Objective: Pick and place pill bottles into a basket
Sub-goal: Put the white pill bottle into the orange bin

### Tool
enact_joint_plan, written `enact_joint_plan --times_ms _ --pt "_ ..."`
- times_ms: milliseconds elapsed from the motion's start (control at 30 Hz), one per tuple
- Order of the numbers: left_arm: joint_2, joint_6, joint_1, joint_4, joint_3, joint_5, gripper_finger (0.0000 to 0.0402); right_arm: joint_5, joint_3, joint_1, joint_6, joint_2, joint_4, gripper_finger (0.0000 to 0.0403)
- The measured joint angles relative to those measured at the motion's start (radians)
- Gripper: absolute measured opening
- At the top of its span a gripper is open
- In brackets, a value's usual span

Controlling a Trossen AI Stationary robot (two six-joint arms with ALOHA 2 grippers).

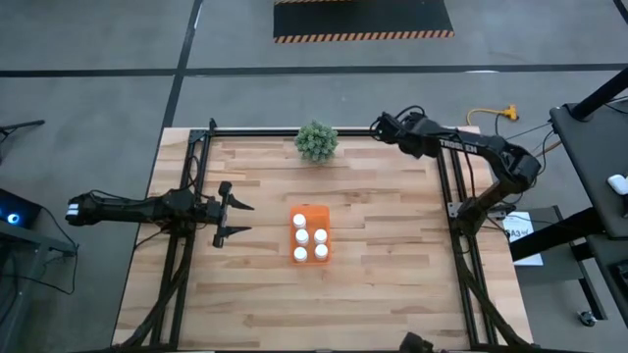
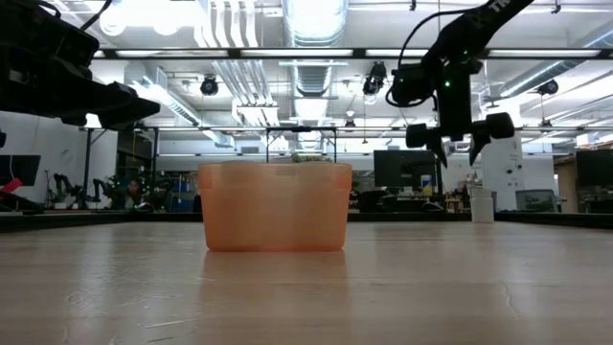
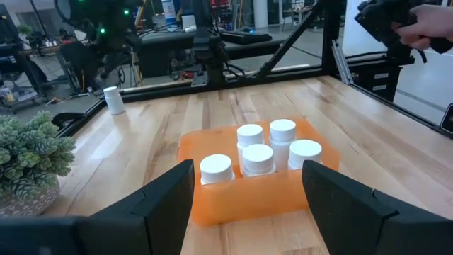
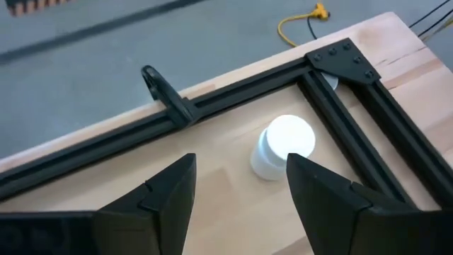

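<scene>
Right wrist view: my right tool [image 4: 241, 188] hovers half open, empty, w/ the last pill bottle [image 4: 282, 146] upright directly below at the table's far right corner. Basket [image 1: 311, 234] sits mid-table; left arm nearest.

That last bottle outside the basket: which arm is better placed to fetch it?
The right. Its end effector hangs open just above the loose bottle in the table's far corner. The left end effector waits open beside the basket, far from that bottle.
</scene>
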Motion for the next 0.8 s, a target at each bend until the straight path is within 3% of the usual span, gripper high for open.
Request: enact_joint_plan --times_ms 400,667,800 --pt "0.001 0.0 0.0 0.0 0.0 0.0 0.0245 0.068 -0.005 0.09 0.25 -0.001 -0.11 0.021" --pt "0.001 0.0 0.0 0.0 0.0 0.0 0.0245 -0.079 0.072 0.053 0.045 -0.001 -0.266 0.0206" --pt "0.0 0.0 0.0 0.0 0.0 0.0 0.0245 -0.091 0.144 0.018 0.076 -0.002 -0.416 0.0206"
